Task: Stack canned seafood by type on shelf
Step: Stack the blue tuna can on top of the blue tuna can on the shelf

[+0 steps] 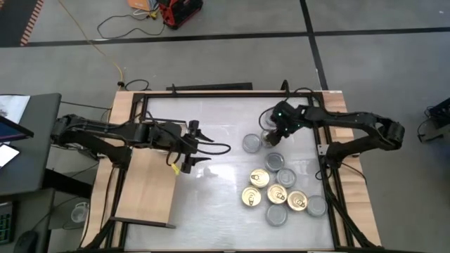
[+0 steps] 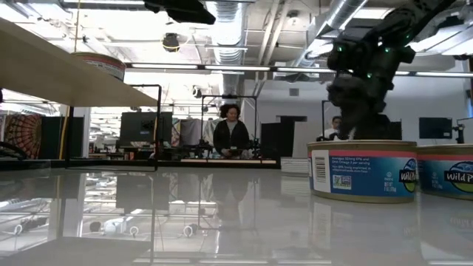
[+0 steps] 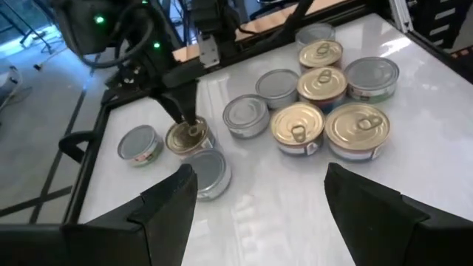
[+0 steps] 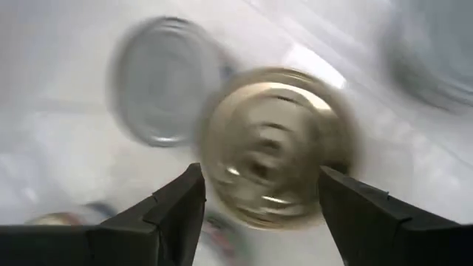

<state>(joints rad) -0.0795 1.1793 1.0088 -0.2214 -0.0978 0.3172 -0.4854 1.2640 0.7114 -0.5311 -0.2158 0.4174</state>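
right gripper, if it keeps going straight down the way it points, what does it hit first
Most likely the gold-topped tin directly under the right gripper; its open fingers straddle that lid. The gap left is hard to judge.

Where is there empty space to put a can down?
The light wooden shelf board at the table's left looks bare. The white tabletop is free between that board and the cluster of round flat tins. It is crowded on the right, around those gold-topped and silver-topped tins.

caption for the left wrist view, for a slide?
Left gripper, fingers open, faces a cluster of tins while the right gripper reaches a gold-topped tin.
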